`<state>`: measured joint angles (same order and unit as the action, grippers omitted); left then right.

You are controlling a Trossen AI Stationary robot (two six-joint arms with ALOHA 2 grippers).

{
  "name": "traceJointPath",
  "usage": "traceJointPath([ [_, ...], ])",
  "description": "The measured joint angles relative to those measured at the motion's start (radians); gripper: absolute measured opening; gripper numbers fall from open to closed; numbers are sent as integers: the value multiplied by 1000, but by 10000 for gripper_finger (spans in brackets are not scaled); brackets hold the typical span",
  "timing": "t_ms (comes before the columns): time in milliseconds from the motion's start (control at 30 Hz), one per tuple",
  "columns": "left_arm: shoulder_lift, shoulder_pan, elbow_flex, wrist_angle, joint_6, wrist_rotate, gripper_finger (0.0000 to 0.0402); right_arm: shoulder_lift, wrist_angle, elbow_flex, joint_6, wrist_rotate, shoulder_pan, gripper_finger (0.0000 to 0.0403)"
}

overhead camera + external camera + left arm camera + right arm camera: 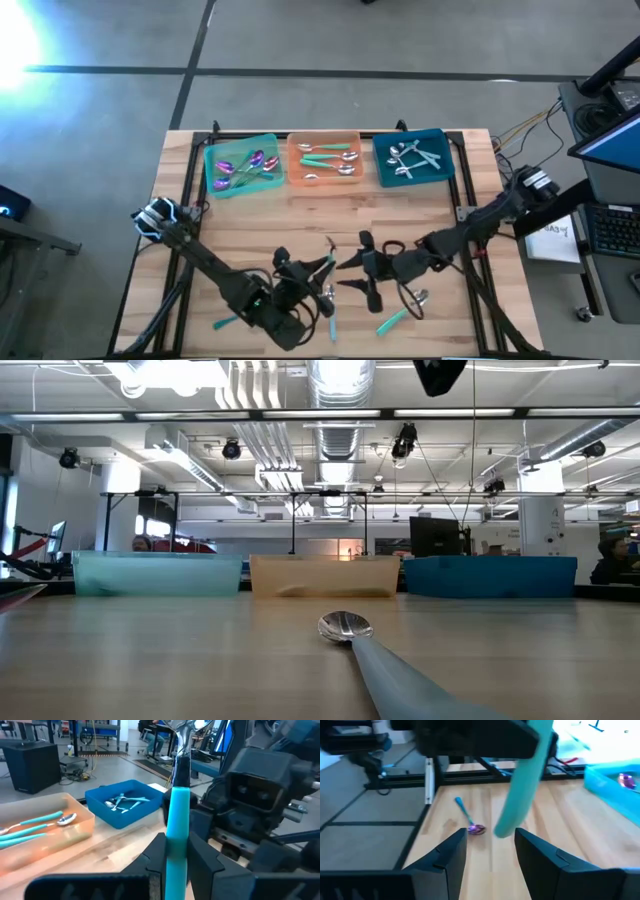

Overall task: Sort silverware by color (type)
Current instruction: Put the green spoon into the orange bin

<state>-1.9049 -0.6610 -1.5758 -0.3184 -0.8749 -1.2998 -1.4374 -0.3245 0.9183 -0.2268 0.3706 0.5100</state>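
My left gripper (322, 272) is at the table's near middle, shut on a spoon with a teal handle (177, 815) and a silver head (186, 729). My right gripper (358, 272) faces it from the right, open and empty. In its wrist view its fingers (451, 851) stand on either side of the handle's free end (506, 827) without touching it. The green tray (241, 165) holds purple-headed spoons. The orange tray (325, 158) holds silver-headed spoons with teal handles. The blue tray (412, 157) holds silver-headed spoons with pale blue handles. My left gripper pinches the spoon's teal handle (176, 851) between its two fingers (156, 854). The spoon runs across the fingers, and its silver head sticks up above them. The spoon is lifted clear of the table and hangs tilted.
Loose spoons lie on the near part of the table: a purple-headed one (470, 826) at the near left (225, 322), one with a teal handle (392, 322) and a silver head (420, 297) at the near right. Another lies before the low camera (345, 625). The trays stand along the far edge.
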Motion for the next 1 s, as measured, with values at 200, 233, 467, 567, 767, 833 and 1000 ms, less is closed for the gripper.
traceJointPath([
  [200, -1, 2, 0, 16, 6, 3, 30, -5, -7, 26, 0, -2, -26, 153],
  [233, -3, 2, 0, 23, 5, 6, 30, -1, -4, 26, 3, 0, -27, 153],
  [467, -11, 5, 0, 45, 6, 34, 30, 1, -6, 43, 10, 2, -34, 152],
  [567, -18, 5, 0, 47, 6, 34, 30, 1, -7, 46, 7, 5, -37, 142],
  [767, -19, 10, 0, 71, 30, 30, 30, 0, -2, 46, 2, 1, -53, 99],
  [833, -19, 12, 0, 75, 43, 27, 30, 0, 0, 46, -1, 3, -58, 81],
  [1000, -19, 15, 0, 90, 73, 18, 30, 0, 2, 46, 16, -7, -63, 60],
])
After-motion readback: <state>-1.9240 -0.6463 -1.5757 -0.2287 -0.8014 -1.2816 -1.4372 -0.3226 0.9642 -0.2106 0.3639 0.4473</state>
